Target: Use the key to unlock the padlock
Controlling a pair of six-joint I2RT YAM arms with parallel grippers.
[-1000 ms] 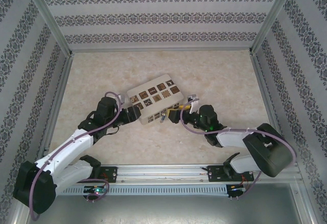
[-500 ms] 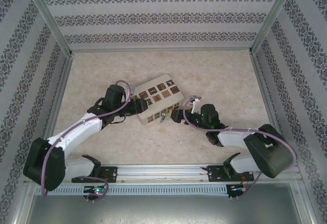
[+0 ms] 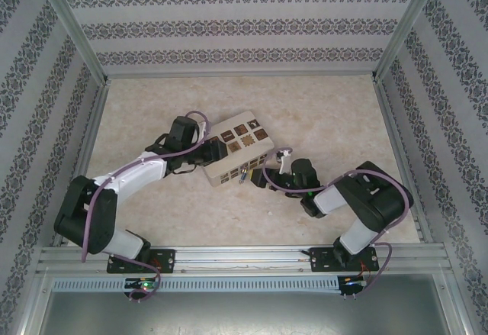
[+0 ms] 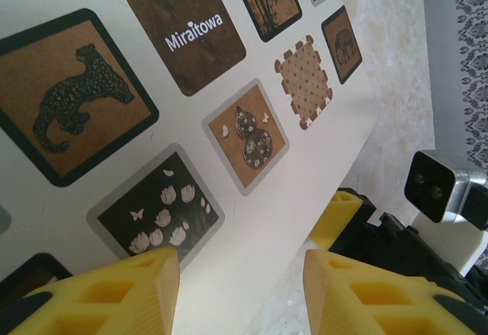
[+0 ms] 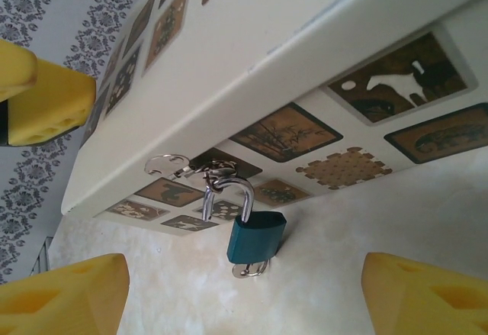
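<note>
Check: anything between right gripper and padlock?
Right wrist view: bare table lies between the right gripper and the padlock, plus a small metal ring at its base.

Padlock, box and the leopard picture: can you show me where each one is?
padlock (image 5: 256,236), right wrist view, on its blue body.
box (image 5: 305,37), right wrist view, on a plain cream face.
leopard picture (image 4: 80,95), left wrist view, on the leopard's body.

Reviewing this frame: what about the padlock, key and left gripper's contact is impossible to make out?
Key: right wrist view, a silvery loop hangs under the padlock; the lock body hides any blade.
Padlock: top view, too small to tell locked or open.
Left gripper fingers: left wrist view, cut off by the bottom edge; contact with the box unclear.
</note>
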